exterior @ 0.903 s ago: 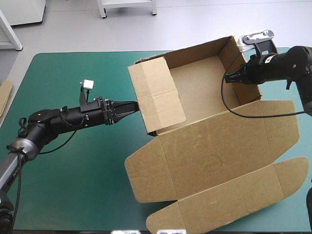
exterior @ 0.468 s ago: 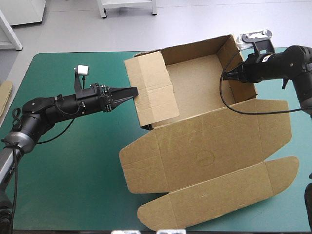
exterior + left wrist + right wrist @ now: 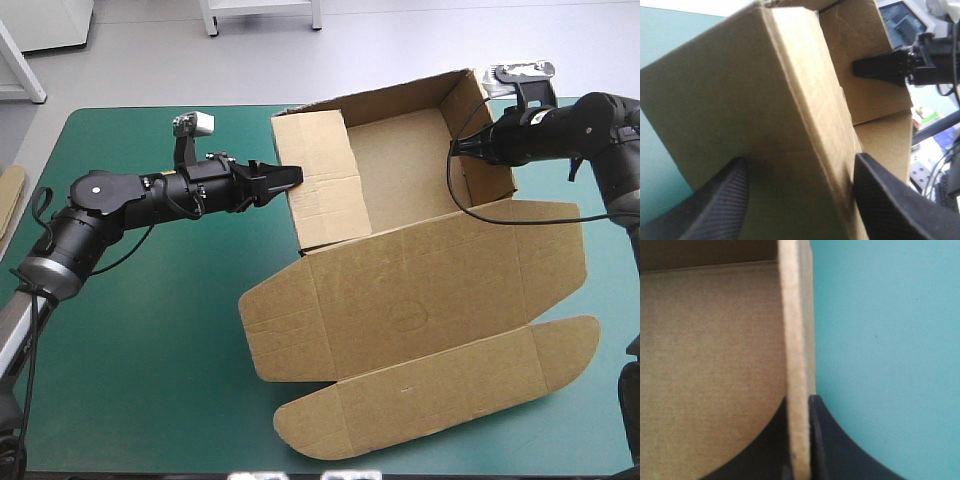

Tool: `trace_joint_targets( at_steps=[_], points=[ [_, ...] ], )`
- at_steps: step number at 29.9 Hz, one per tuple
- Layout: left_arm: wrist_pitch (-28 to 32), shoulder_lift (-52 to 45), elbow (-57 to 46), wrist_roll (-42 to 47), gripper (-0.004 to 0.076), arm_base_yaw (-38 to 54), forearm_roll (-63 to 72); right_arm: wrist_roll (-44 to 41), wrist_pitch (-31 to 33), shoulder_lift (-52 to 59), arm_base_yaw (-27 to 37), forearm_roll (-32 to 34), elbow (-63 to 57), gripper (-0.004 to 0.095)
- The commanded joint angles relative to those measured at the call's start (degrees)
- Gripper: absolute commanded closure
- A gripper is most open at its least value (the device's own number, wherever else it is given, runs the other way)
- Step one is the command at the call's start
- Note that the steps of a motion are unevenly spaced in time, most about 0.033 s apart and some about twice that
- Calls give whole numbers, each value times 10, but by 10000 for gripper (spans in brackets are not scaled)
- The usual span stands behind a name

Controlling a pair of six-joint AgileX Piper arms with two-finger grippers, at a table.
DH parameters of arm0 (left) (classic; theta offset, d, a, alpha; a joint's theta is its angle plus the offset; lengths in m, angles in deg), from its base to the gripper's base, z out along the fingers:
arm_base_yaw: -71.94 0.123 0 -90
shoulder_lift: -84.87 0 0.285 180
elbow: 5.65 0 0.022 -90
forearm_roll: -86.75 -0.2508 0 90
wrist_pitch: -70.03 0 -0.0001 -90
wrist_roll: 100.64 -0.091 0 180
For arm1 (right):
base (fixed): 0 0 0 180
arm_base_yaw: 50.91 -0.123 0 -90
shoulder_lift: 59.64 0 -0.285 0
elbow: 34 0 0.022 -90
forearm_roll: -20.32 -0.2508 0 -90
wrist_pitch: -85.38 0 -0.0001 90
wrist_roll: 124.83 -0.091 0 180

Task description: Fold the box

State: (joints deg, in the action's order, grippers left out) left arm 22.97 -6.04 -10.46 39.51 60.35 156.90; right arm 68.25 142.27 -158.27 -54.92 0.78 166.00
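Brown board forms an open tray: the box sits toward the far right of the teal-green tabletop, with its lid flat toward the near edge. We see our left end effector spread wide astride the left wall. Our right end effector, nearly closed, pinches the right wall.

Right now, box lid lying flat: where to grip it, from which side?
Likely the long rounded-end flap of the lid, coming from the near side: it is the free outermost strip, flat on the teal-green cover, so the jaws would need to slide under its edge.
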Motion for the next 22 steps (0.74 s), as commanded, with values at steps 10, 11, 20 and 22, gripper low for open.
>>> trace_joint_targets(
  at_steps=[10, 11, 20, 22],
  points=[
    [-93, 79, 204, 265, 344, -48, -296, -102, -118, -9, -74, -19, 17, 915],
    [-95, 85, 218, 288, 349, -57, -321, -113, -118, -12, -79, -4, 17, 915],
    [-116, 145, 293, 440, 352, -137, -530, -182, -122, -60, -114, 54, 19, 905],
    [-116, 158, 294, 452, 353, -143, -540, -192, -116, -71, -122, 74, 24, 904]
  ],
)
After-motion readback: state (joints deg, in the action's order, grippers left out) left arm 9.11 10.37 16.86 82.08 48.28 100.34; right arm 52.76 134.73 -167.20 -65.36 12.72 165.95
